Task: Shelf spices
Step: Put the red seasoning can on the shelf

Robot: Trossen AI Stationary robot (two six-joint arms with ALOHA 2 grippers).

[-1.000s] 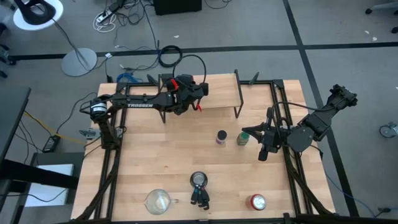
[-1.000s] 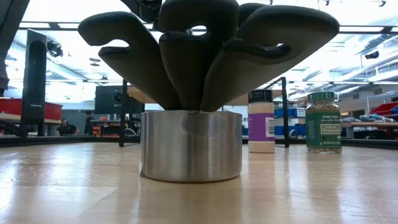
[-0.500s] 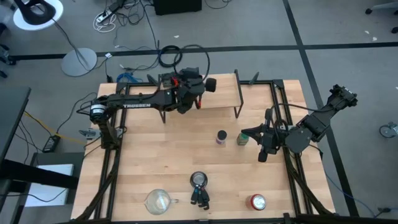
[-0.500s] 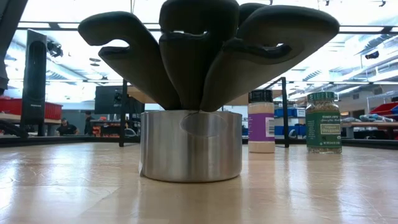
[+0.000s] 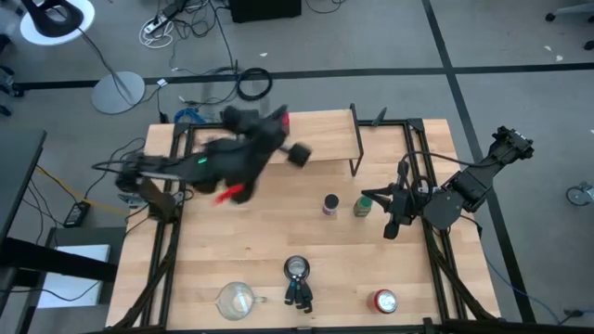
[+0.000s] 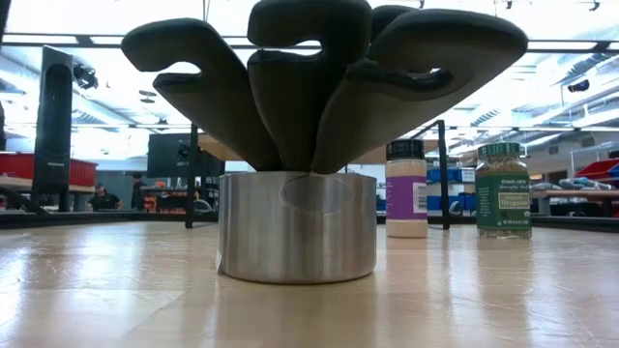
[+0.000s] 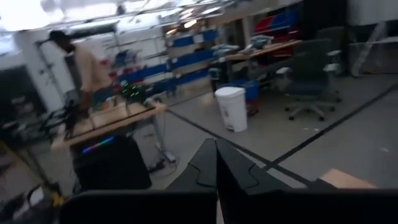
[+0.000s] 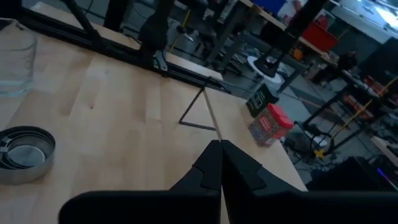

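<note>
The low rack with a light wooden board top and thin black legs (image 5: 325, 139) stands at the back of the wooden table (image 5: 223, 250). The left arm lies across the rack's left end and shows only as a blur from above, red patches in it too smeared to name. In its wrist view the left gripper (image 7: 216, 180) is clenched, fingers pressed together with nothing between them, facing the room. The purple-labelled jar with a dark lid (image 5: 330, 204) and the green-lidded green jar (image 5: 362, 206) stand upright on the table just in front of the rack's right end, side by side and apart. The right gripper (image 5: 390, 230) hovers just right of the green jar, also clenched on nothing. The two square tins cannot be made out. Well in front of the rack sit nested steel measuring cups (image 5: 297, 271).
</note>
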